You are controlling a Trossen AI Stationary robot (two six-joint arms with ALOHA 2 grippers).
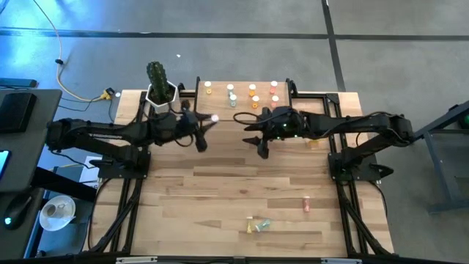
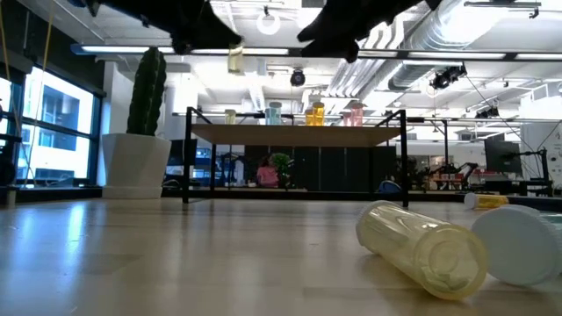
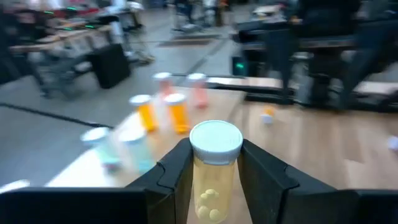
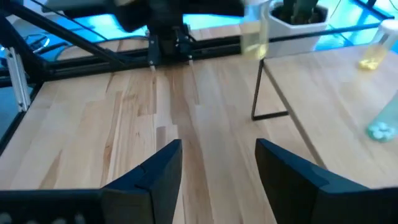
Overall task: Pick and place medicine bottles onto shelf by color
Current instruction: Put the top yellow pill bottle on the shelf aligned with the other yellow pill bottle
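I had seven capped bottles standing on the shelf (image 1: 220,103), a light-wood board on thin black legs, with orange ones together and pink ones beside them. My left claw (image 3: 214,171) was clamped on a yellow bottle (image 3: 213,168), a clear cylinder with a white ribbed cap and pills inside, carried in the air just beside the shelf's near edge. My right claw (image 4: 217,163) hung empty, fingers spread, over bare planks of the table (image 1: 220,198). Judging by that, roughly half remained: a few loose bottles (image 1: 258,226) lay on their sides near the front edge.
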